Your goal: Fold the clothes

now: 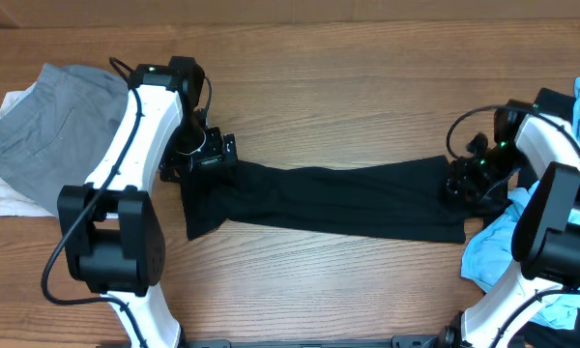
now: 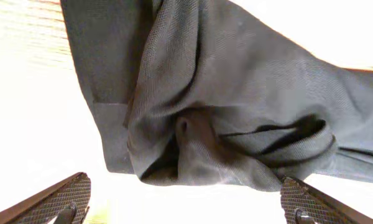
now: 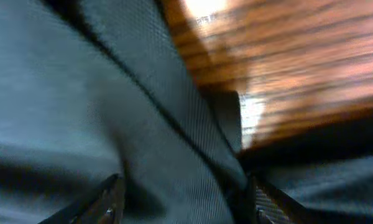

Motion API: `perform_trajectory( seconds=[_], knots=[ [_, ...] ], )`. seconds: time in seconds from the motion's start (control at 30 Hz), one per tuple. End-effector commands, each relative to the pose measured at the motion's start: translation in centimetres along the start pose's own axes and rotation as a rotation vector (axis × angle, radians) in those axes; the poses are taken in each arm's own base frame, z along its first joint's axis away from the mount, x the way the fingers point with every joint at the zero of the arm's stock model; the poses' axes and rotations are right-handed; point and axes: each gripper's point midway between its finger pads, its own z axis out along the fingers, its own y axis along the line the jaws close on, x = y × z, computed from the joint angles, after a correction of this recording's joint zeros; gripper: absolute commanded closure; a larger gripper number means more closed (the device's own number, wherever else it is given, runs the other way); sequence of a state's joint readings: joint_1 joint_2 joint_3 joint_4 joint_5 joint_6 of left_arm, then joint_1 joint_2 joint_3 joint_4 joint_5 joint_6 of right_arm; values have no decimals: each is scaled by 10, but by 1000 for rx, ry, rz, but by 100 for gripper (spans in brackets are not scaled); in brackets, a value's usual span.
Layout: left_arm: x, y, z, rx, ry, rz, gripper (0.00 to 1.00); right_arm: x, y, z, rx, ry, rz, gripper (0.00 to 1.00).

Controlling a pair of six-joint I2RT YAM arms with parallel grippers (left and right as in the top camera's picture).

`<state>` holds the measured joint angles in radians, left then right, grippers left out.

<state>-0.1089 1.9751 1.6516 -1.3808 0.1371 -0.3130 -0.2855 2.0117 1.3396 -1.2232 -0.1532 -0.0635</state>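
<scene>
On table (image 1: 367, 106), black shirt (image 1: 338, 198) stretched as band, long axis left-right, between arms. At its left end left gripper (image 1: 211, 159): jaws wide, bunched cloth ahead, ungripped. At right end right gripper (image 1: 461, 184): fingers (image 3: 107, 202) straddle fabric, grip unclear.

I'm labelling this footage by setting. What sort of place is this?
Probably a robotics lab or test bench: two robot arms work at a wooden table, a black shirt lies stretched between them, and a grey garment and light blue clothes wait at the ends.
</scene>
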Motion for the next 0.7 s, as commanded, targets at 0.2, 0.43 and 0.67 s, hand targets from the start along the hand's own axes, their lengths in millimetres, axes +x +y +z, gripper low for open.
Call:
perform_trajectory(
  seconds=[0.2,0.43,0.67],
  knots=[
    [-2,2,-11,-2,-32,-7,0,16,17,29,-86,54,-28,53],
    [2,4,-11,-8,-14,-9,0,15,26,30,-89,49,-53,96],
    [5,5,-11,-12,-4,-11,0,-4,26,9,-95,-10,-45,96]
  ],
)
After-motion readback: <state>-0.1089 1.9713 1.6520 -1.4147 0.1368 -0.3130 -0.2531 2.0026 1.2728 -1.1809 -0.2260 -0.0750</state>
